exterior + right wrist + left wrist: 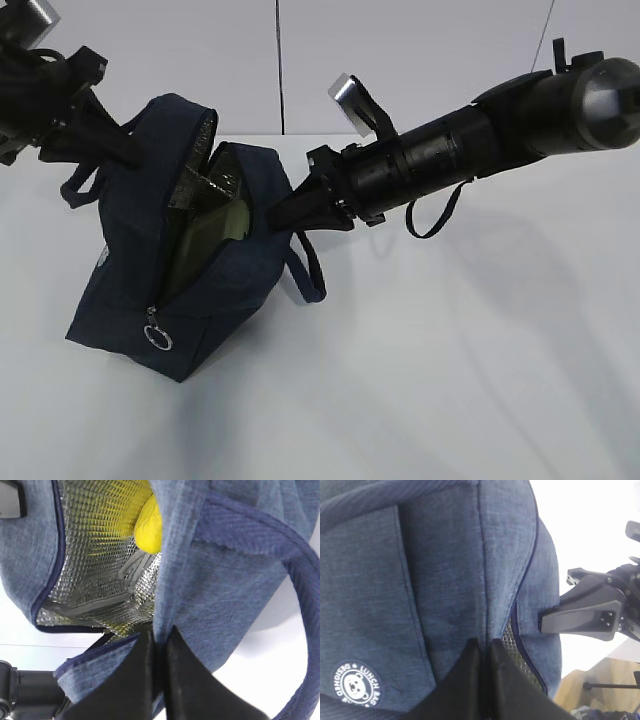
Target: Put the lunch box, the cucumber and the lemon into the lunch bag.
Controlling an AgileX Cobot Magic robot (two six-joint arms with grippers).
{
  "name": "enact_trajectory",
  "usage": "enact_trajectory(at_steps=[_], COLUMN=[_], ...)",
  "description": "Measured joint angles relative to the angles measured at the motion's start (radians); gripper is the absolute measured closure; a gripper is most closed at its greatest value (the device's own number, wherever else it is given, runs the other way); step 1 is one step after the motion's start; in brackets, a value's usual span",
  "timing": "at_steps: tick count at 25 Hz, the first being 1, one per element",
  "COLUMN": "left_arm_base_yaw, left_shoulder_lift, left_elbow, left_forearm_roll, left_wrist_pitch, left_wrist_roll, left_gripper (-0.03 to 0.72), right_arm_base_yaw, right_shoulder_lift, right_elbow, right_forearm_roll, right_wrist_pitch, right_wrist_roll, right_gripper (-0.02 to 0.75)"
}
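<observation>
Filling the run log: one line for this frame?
left gripper: shut on lunch bag | right gripper: shut on lunch bag | bag: unzipped | lemon: inside

A plain white worktop (480, 380) fills the foreground, softly shadowed. Behind it stands a pale wall (420, 50) of panels split by thin dark seams.

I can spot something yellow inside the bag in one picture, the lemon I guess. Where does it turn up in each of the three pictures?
Exterior view: the lemon is not visible; the open mouth of the lunch bag shows only silver lining and something pale green.
Left wrist view: not in it; only the bag's outer navy fabric and a strip of its silver lining show.
Right wrist view: the lemon sits top centre, against the silver lining inside.
Shared landmark: the lunch bag's navy edge, pinched by both grippers.
</observation>
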Motion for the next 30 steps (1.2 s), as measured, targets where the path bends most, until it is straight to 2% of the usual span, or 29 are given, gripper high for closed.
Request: enact_trajectory(at_steps=[9,17,22,26,30], left_arm_base_yaw=[-0.018,-0.156,-0.241,-0.28,-0.288], left_shoulder_lift=[0.0,0.0,0.0,0.0,0.0], left_elbow=[0.0,0.0,0.0,0.0,0.0], left_forearm_roll=[-0.012,-0.038,-0.048,-0.054,-0.056], left_wrist_pitch=[0.024,-0.024,-0.078,-0.112,-0.132], left_wrist_roll=[0.033,0.057,0.06,0.061,0.066], left_gripper=[0.693,0.693,0.693,0.693,0.693], right_arm_base_yaw=[0.0,-0.031,-0.065,-0.072,-0.072], right_shoulder_lift=[-0.058,-0.148,-0.187,-0.212,-0.217], right_elbow=[0.003,0.007,0.009,0.009,0.009], right_forearm_roll=[-0.029,-0.208,-0.245,-0.283,-0.332], right_wrist_pitch=[-0.03,-0.056,-0.058,-0.079,-0.085], right_wrist_roll=[0.004,0.086,0.12,0.158,0.216], right_gripper=[0.718,0.718,0.719,0.719,0.719])
